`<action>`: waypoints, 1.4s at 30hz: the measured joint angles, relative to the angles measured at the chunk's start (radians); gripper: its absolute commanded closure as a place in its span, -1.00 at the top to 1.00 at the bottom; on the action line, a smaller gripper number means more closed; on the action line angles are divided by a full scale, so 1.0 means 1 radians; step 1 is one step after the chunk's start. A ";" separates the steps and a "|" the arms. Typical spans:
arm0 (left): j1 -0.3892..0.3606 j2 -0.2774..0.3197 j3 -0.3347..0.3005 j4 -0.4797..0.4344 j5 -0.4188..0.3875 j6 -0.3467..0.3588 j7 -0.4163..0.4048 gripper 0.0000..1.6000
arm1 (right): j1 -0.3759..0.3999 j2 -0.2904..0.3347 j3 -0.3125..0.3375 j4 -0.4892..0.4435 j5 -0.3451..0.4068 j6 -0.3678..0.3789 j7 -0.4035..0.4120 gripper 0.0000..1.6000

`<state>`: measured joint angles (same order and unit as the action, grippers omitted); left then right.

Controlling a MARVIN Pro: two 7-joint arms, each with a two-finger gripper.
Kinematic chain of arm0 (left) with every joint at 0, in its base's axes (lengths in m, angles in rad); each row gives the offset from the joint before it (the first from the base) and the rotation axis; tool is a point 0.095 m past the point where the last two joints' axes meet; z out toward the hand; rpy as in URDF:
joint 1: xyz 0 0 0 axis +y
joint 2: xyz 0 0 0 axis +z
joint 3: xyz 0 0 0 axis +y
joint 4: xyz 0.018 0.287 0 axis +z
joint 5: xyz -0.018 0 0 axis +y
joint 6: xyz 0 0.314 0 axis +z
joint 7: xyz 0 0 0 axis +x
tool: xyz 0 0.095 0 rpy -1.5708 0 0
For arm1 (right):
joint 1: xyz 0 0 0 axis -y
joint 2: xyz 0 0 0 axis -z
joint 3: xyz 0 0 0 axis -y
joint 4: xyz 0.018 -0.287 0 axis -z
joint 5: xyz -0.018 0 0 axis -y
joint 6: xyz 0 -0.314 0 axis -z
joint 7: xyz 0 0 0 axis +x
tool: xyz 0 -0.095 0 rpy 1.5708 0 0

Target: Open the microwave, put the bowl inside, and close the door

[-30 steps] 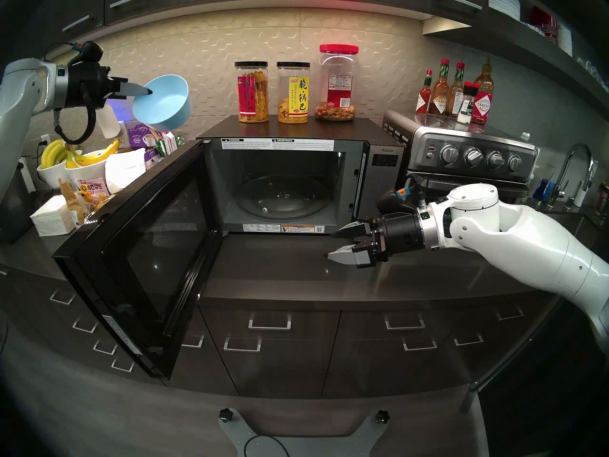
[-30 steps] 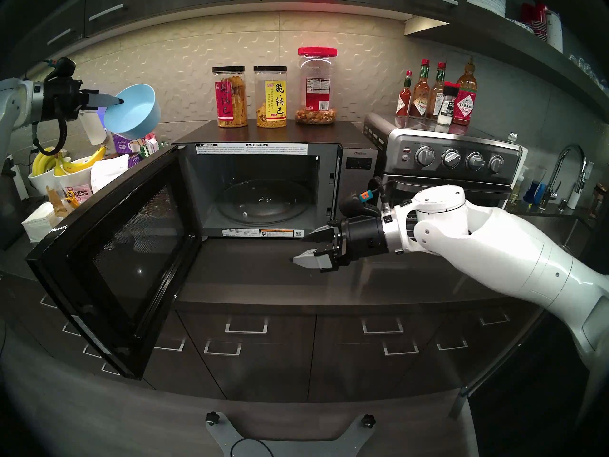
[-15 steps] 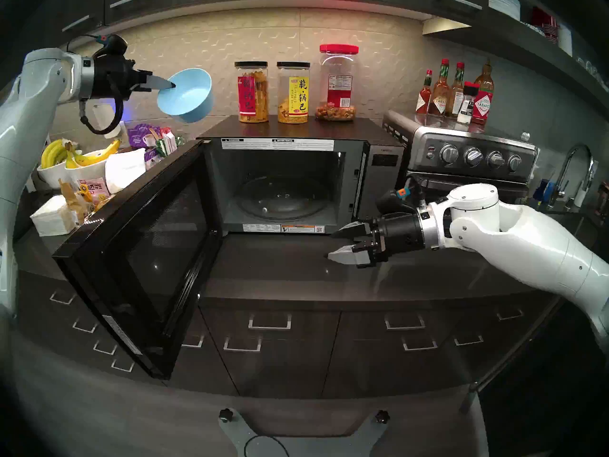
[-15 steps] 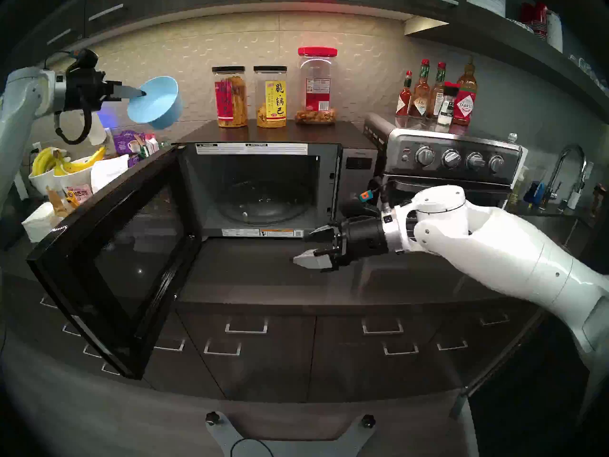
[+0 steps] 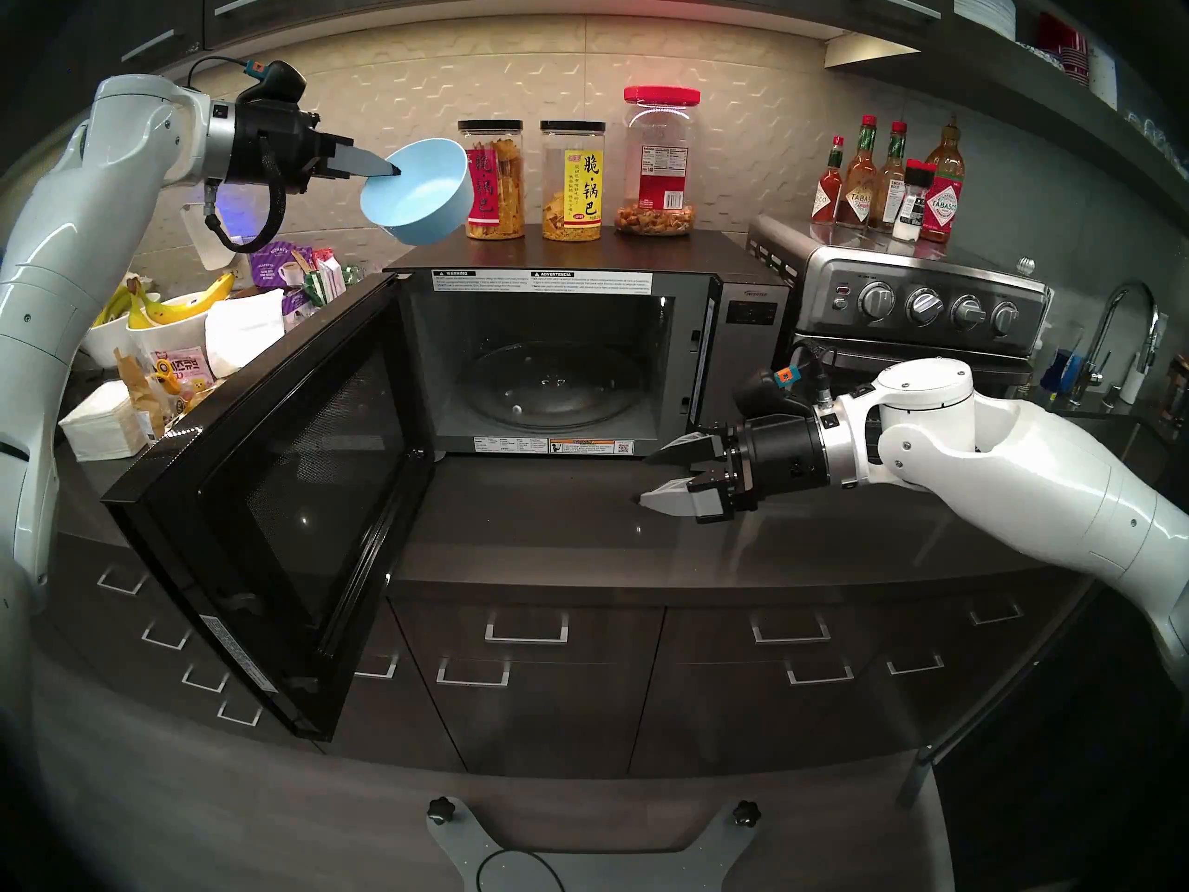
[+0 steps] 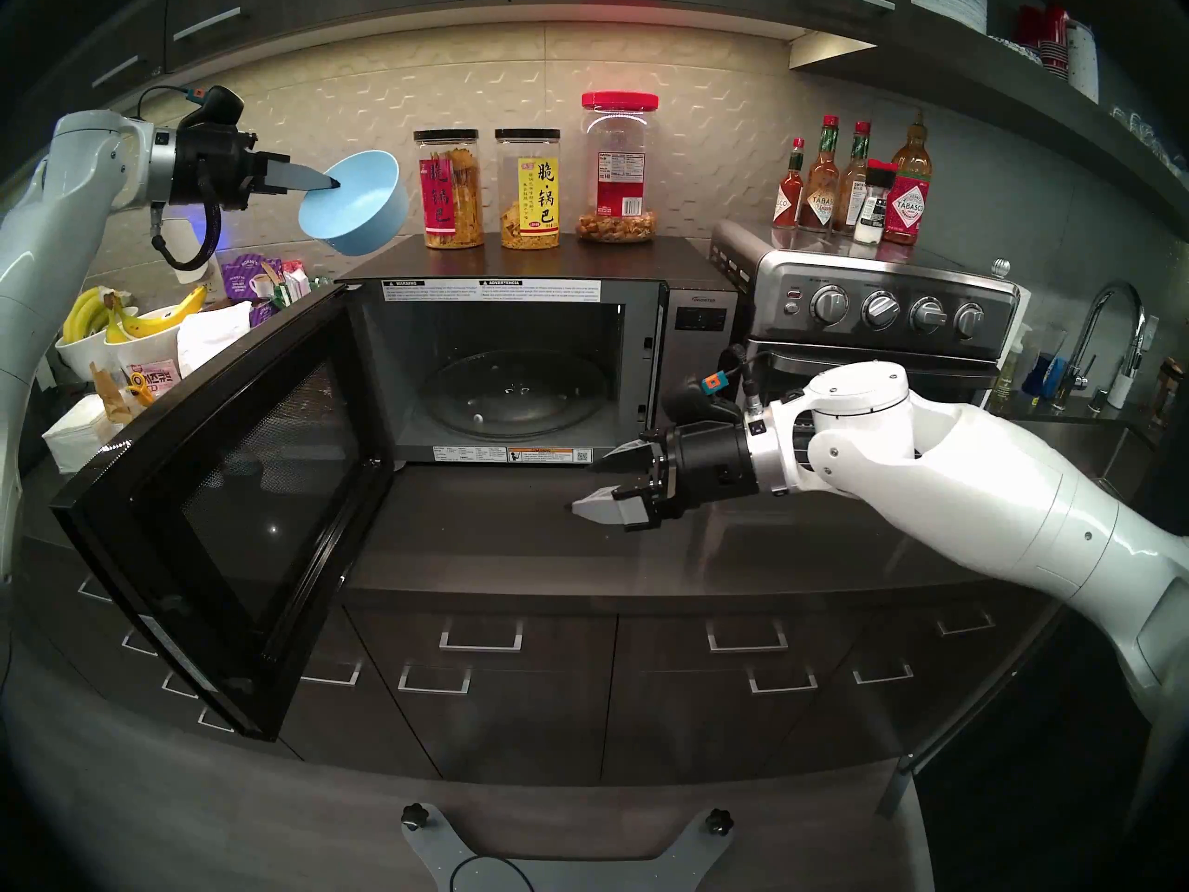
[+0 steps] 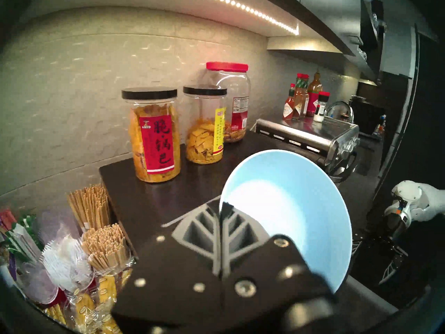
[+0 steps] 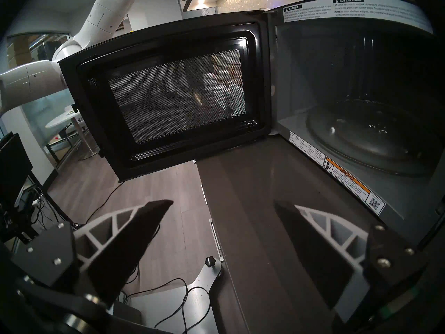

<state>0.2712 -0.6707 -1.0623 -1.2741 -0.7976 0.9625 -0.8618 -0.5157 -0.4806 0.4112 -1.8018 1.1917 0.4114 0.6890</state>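
The microwave (image 5: 579, 350) stands at the far side of the table (image 5: 547, 537), a heavy box that I judge will not shift under a push. Its door (image 5: 276, 485) hangs swung wide to the left over the table's near edge. It looks stiff and glossy, so I judge it slick to pinch; a flat push on its outer face should close it better than a grip on the edge. The glass turntable (image 5: 553, 388) lies bare inside and looks fragile, so whatever lands on it should land softly.

The bowl (image 5: 418, 192) is in the air, up left of the microwave's top, tilted with its mouth toward me. It seems light, rigid plastic with a smooth wall. My left claw (image 5: 394, 172) is pressed together on its rim, one finger inside, one outside. That thin edge hold could let it swivel. My right claw (image 5: 646, 479) is spread and empty, low over the table at the right.
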 measured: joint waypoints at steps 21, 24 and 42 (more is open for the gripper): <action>-0.139 0.061 0.257 -0.098 -0.152 0.000 -0.004 -1.00 | 0.000 0.000 0.000 0.000 0.000 0.000 0.000 1.00; -0.156 0.066 0.283 -0.110 -0.181 0.000 -0.004 -1.00 | 0.000 0.000 0.000 0.000 0.000 0.000 0.000 1.00; -0.265 0.059 0.501 -0.159 -0.364 0.000 -0.004 -1.00 | 0.000 0.000 0.000 0.000 0.000 0.000 -0.001 1.00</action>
<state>0.0060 -0.6120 -0.5610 -1.4330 -1.1616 0.9625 -0.8655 -0.5157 -0.4806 0.4112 -1.8018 1.1921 0.4113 0.6878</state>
